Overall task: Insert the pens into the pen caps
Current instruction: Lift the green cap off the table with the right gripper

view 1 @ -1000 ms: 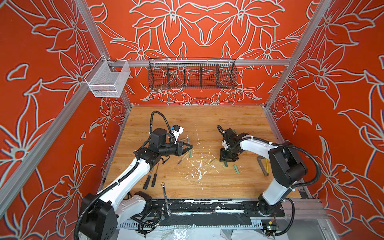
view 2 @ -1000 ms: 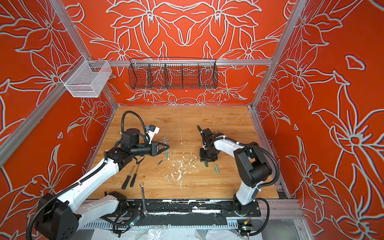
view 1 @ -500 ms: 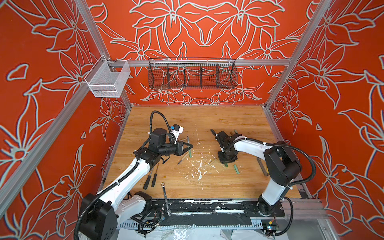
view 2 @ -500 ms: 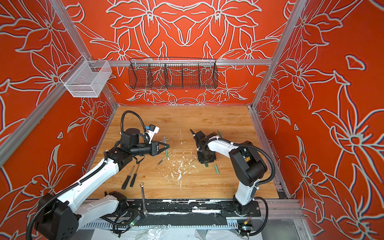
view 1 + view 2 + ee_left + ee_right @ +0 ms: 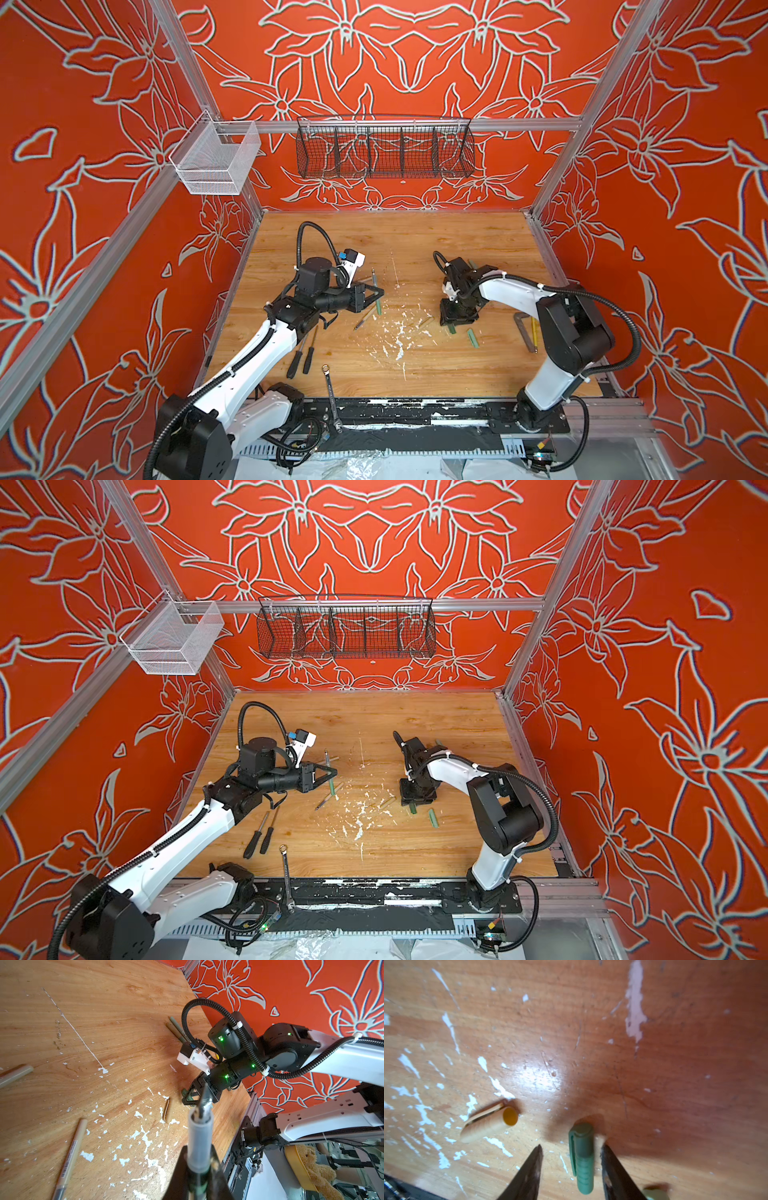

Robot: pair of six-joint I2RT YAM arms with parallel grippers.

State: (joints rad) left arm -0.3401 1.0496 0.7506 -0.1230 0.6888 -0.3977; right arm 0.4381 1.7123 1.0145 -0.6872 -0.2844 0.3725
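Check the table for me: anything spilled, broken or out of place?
White flecks litter the middle of the table, like chipped paint. A wrench overhangs the front edge onto the black rail. Two screwdrivers lie loose beside it. Nothing looks broken.

Both top views | screwdrivers (image 5: 308, 362) are laid at lower left of the table (image 5: 415, 241) | wrench (image 5: 331, 395) is laid across its lower edge, right of them | pen (image 5: 365, 319) is laid mid-frame | pen caps (image 5: 472, 337) are scattered right of it | wire basket (image 5: 384, 147) is hung at upper centre
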